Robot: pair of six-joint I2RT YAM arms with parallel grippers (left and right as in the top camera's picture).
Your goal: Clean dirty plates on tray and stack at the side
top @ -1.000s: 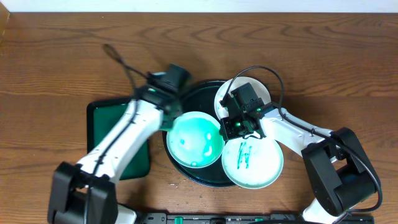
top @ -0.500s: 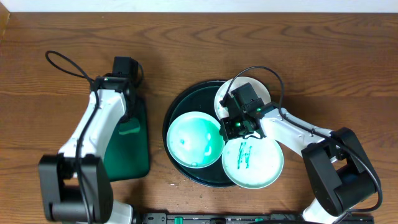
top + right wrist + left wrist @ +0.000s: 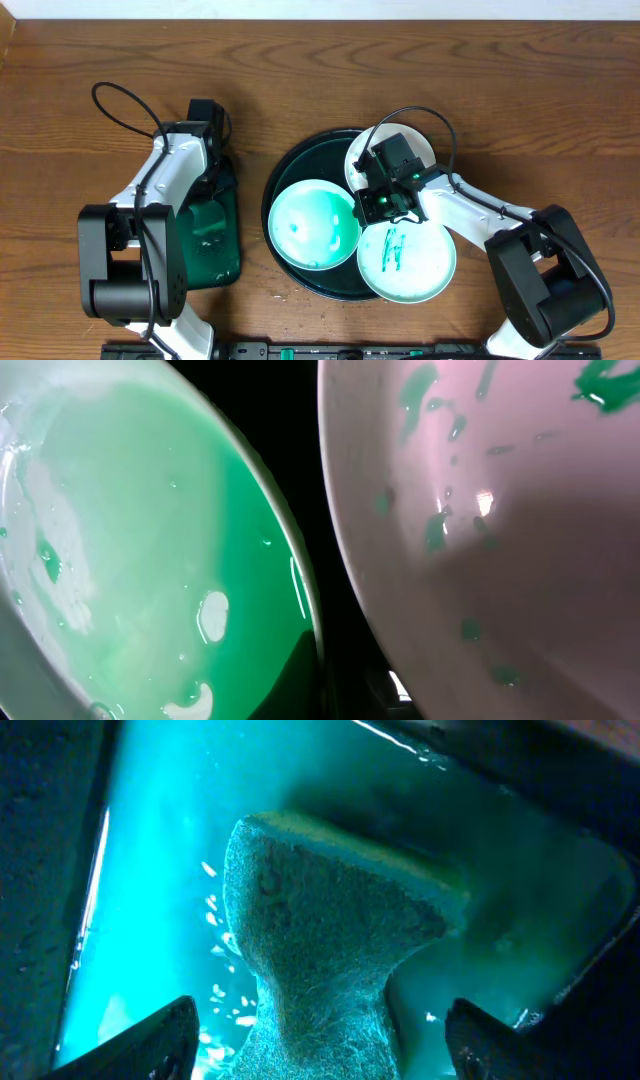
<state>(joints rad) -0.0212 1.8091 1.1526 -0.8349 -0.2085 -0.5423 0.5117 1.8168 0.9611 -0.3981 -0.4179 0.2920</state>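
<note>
Three pale plates sit on the round dark tray (image 3: 305, 160). The left plate (image 3: 315, 225) is wet and washed green. The back plate (image 3: 415, 150) is partly under my right arm. The front plate (image 3: 405, 262) carries a green scribble and overhangs the tray's rim. My right gripper (image 3: 383, 205) is shut low between the three plates; I cannot tell whether it holds a rim. In the right wrist view the wet plate (image 3: 150, 560) and a spotted plate (image 3: 500, 540) fill the frame. My left gripper (image 3: 320, 1025) stands open, a green sponge (image 3: 330, 920) lying loose between its fingers.
A smaller rectangular green tray (image 3: 215, 265) lies left of the round tray, under my left gripper (image 3: 213, 195); it holds the sponge and wet green film. A black cable (image 3: 120, 100) loops behind the left arm. Brown wood tabletop (image 3: 520, 90) surrounds both trays.
My left arm swung from the round tray over to the rectangular tray, then opened and let go of the sponge there. The right arm and the plates have not moved.
</note>
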